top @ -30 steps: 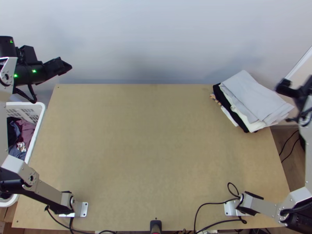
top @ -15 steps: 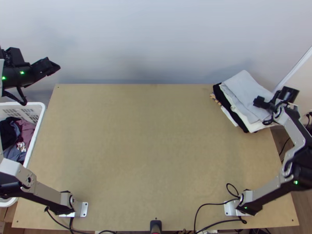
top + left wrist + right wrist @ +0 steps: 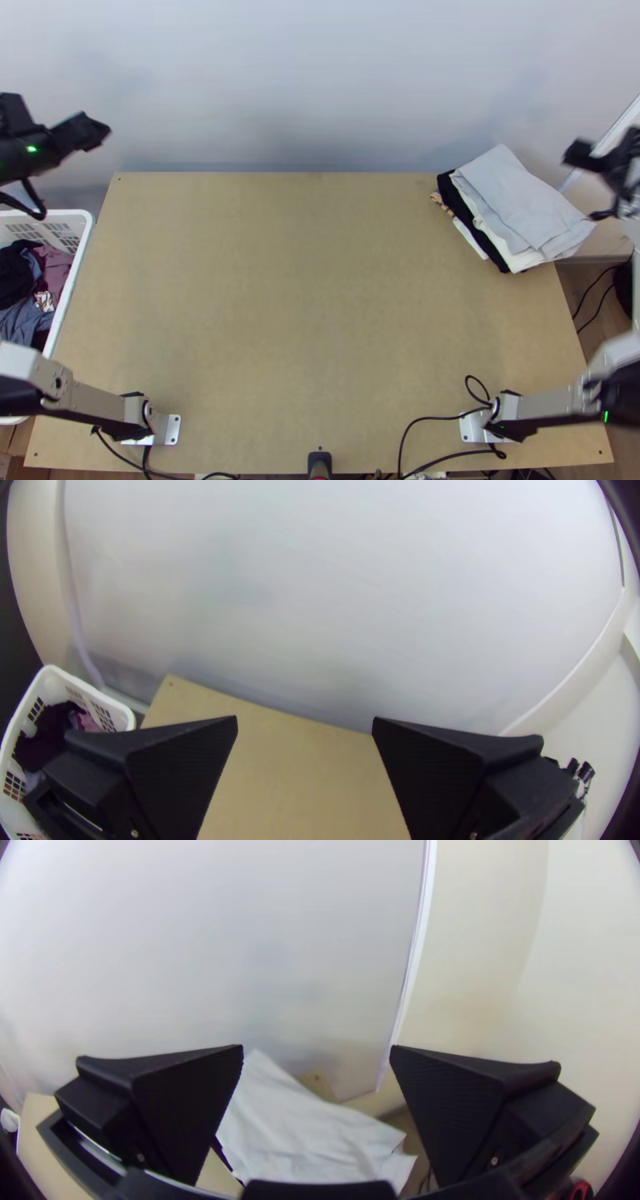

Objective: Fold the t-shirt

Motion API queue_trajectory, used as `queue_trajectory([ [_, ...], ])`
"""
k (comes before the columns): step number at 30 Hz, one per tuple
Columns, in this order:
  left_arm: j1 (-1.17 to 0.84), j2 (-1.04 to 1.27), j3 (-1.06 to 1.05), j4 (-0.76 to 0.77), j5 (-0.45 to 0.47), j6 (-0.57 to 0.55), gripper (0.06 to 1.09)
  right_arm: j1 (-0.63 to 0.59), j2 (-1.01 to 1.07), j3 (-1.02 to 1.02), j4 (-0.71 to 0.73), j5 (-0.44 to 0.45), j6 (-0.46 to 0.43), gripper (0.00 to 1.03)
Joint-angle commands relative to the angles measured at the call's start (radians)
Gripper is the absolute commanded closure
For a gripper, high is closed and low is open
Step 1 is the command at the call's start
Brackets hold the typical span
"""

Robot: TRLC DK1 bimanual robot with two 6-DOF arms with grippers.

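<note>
- Where my arms' bases stand, black cables (image 3: 432, 418) trail over the wooden table's (image 3: 304, 304) near edge.
- Beside its left edge, a white basket (image 3: 74, 280) holds jumbled clothes (image 3: 54, 268).
- My left gripper (image 3: 106, 131), past the far left corner, is spread wide, gripping nothing; my right gripper (image 3: 571, 154), beyond the pile (image 3: 477, 232), likewise.
- That pile lies at the far right corner, pale folded cloth (image 3: 524, 196) uppermost; whether that is the t-shirt, I cannot tell.
- Behind rises a pale wall (image 3: 304, 88).
- My arms are cut off at the top view's sides; the pile's lower layers are mostly covered.
</note>
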Motion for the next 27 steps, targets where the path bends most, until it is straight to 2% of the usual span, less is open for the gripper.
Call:
queue_trajectory([
  [1,0.008,-0.108,0.026,0.066,-0.057,-0.013,0.1,0.05,-0.158,0.023,0.042,-0.015,0.007,0.03],
  [3,0.009,-0.158,0.009,0.149,-0.129,-0.006,0.1,0.082,-0.226,-0.024,0.184,-0.013,0.022,0.03],
  [6,0.032,-0.273,-0.085,0.335,-0.215,0.009,0.1,0.124,-0.339,-0.109,0.387,-0.015,-0.029,0.03],
  [11,0.14,-0.579,-0.48,0.752,-0.262,0.044,0.1,0.133,-0.536,-0.236,0.655,-0.015,-0.036,0.03],
  [15,0.249,-0.836,-0.85,1.071,-0.262,0.046,0.1,0.133,-0.711,-0.357,0.712,-0.015,-0.036,0.03],
  [18,0.345,-0.988,-1.086,1.222,-0.262,0.047,0.1,0.133,-0.864,-0.524,0.734,-0.015,-0.038,0.03],
  [22,0.427,-1.172,-1.368,1.327,-0.261,0.075,0.1,0.134,-1.082,-0.784,0.769,-0.016,-0.032,0.03],
  [26,0.422,-1.347,-1.618,1.326,-0.252,0.069,0.1,0.133,-1.25,-1.029,0.77,-0.007,-0.006,0.03],
  [27,0.414,-1.396,-1.686,1.329,-0.246,0.061,0.1,0.13,-1.266,-1.092,0.775,0.024,-0.013,0.03],
])
